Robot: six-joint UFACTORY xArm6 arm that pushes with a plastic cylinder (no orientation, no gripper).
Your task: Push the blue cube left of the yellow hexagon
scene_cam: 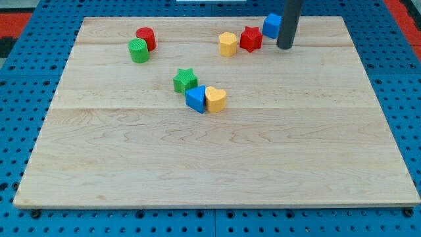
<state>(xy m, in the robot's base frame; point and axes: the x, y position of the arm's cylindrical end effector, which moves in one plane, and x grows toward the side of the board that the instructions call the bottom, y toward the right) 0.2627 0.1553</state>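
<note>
Just beside the blue cube [272, 26], on its right, my tip [285, 47] rested on the tabletop [210, 151]; it had no jaws to open.

My tip [285, 47] stands just right of the blue cube [272, 26], perhaps touching; star [250, 39] and hexagon [227, 44] lie leftward.
</note>
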